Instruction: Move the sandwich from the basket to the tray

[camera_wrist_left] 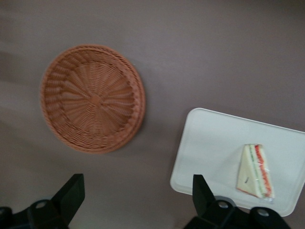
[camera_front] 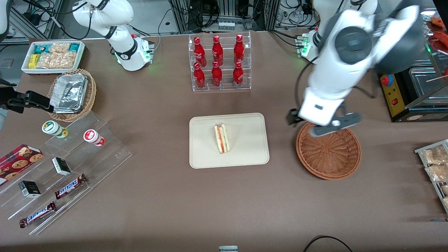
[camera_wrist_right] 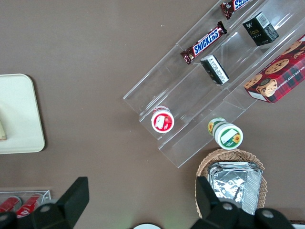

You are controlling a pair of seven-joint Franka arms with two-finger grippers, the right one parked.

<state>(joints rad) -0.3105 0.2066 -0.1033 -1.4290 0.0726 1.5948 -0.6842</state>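
The sandwich [camera_front: 222, 138], a pale bread wedge with red and green filling along its edge, lies near the middle of the cream tray [camera_front: 245, 147]. The reddish-brown woven basket [camera_front: 329, 154] stands beside the tray, toward the working arm's end of the table, with nothing in it. My left gripper [camera_front: 320, 122] hangs high over the basket's rim farthest from the front camera. In the left wrist view the gripper [camera_wrist_left: 137, 183] is open with only bare table between its fingers; the basket [camera_wrist_left: 93, 98], the tray [camera_wrist_left: 209, 148] and the sandwich [camera_wrist_left: 256, 171] lie well below it.
A clear rack of red bottles [camera_front: 220, 63] stands farther from the front camera than the tray. Toward the parked arm's end are a tan wicker basket of foil containers [camera_front: 71, 94], a white snack box [camera_front: 52, 56] and acrylic steps with snacks [camera_front: 59, 168]. A wire rack of packets [camera_front: 435, 164] sits beside the basket.
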